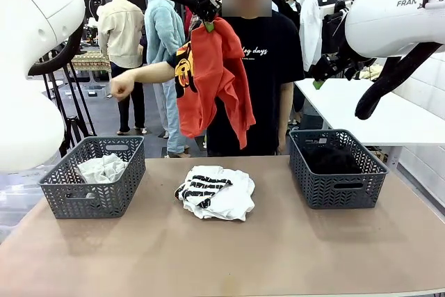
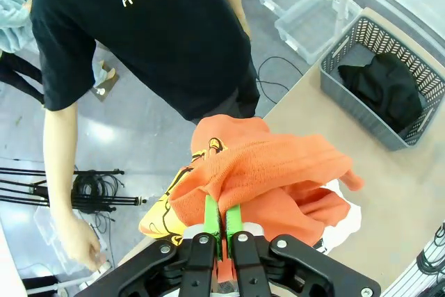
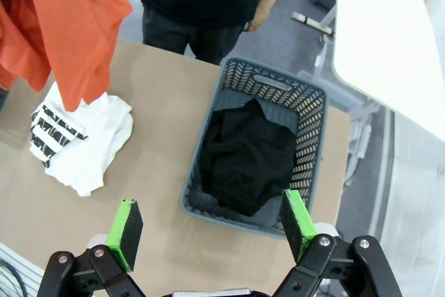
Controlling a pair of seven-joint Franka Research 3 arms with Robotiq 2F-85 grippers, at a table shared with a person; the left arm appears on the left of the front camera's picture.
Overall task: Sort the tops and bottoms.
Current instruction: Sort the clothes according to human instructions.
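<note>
- The brown table [image 1: 278,255] lay nearest. On its middle sat a heap of white T-shirts [image 1: 233,196], with a black-striped white T-shirt [image 1: 201,189] on top at the heap's left side.
- Toward the table's left stood the left basket [image 1: 83,199], a dark grey lattice one, with crumpled white tops [image 1: 103,167] inside.
- Toward the right stood the right basket [image 1: 341,189], with the black bottoms [image 3: 247,158] bundled inside.
- The right gripper [image 3: 212,224] hung high on the robot's right, pointing down at that basket. Its green pads were spread wide with nothing between them, well apart from the black cloth.
- The left gripper [image 2: 222,217] was raised high near the table's far edge, with its fingers pressed together on a fold of the orange-red T-shirt [image 1: 212,81].
- The shirt hung straight down from the pads (yellow and black print on the robot's left side), and its lower edge was clear of the heap.
- Just behind the shirt stood a person in a black T-shirt [image 2: 139,26] with white lettering. One arm was stretched toward the robot's left, and the hand [image 1: 122,85] was loosely closed.
</note>
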